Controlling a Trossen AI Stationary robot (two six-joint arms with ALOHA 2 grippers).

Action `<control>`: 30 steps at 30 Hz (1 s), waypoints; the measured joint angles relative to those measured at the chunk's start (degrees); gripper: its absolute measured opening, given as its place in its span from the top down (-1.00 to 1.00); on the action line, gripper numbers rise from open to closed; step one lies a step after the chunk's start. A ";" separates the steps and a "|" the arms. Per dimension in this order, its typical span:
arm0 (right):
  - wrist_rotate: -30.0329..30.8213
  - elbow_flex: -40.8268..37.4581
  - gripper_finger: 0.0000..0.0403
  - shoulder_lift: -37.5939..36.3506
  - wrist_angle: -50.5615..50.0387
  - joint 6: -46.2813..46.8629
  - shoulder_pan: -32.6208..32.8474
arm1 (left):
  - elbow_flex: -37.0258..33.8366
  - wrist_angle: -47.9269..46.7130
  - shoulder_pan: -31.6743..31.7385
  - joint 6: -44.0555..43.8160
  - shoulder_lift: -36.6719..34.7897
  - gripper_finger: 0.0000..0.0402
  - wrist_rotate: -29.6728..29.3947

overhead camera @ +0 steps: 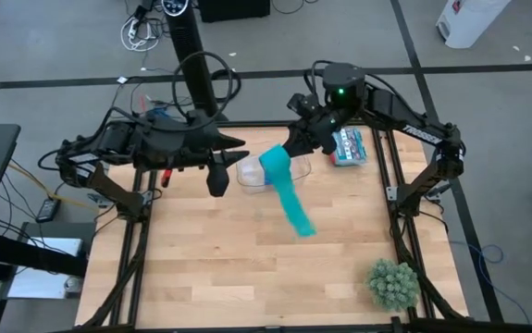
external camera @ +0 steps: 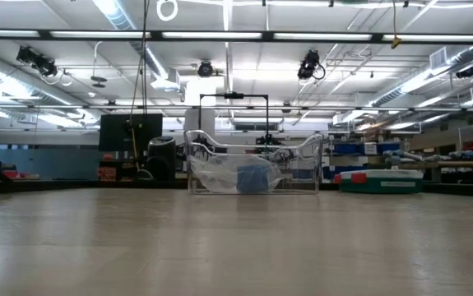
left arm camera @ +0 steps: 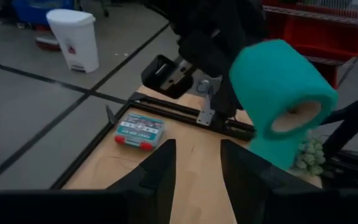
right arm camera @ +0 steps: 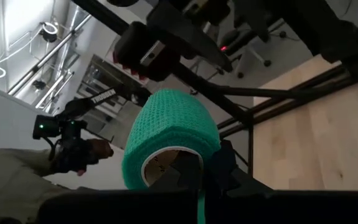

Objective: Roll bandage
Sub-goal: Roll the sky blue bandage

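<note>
The bandage is a teal-green roll (overhead camera: 275,164) on a tan core, with a loose tail (overhead camera: 298,217) trailing from it toward the table's near edge. My right gripper (overhead camera: 290,146) is shut on the roll above the table's far middle. The roll also shows in the right wrist view (right arm camera: 172,130) and the left wrist view (left arm camera: 281,87). My left gripper (overhead camera: 217,178) is open and empty just left of the roll, its fingers (left arm camera: 160,171) pointing at it. Neither gripper shows in the low view. My right gripper holds the roll at one open end of its core (right arm camera: 166,163). One finger (right arm camera: 177,177) seems to reach into the core and the other (right arm camera: 228,169) lies outside the wound layers. The roll is lifted clear, and its tail (right arm camera: 201,208) hangs slack below.
A clear plastic container (overhead camera: 252,174) stands under the roll at the table's far middle, with a blue roll (external camera: 253,178) inside. A small flat box (overhead camera: 349,146) lies at the far right. A green plant ball (overhead camera: 393,284) sits at the near right corner.
</note>
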 joint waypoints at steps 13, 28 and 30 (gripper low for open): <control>-1.36 0.00 1.00 -0.33 -1.52 -0.64 -2.40 | 0.00 1.83 -1.93 1.86 -0.17 0.34 -3.61; 0.52 -5.79 1.00 -2.15 -8.87 -7.00 -2.23 | -0.02 1.83 -3.03 1.04 0.83 0.34 -3.33; 0.42 -10.06 1.00 -4.23 -7.10 -6.77 -2.23 | -0.02 1.79 -3.62 0.61 0.85 0.34 -3.36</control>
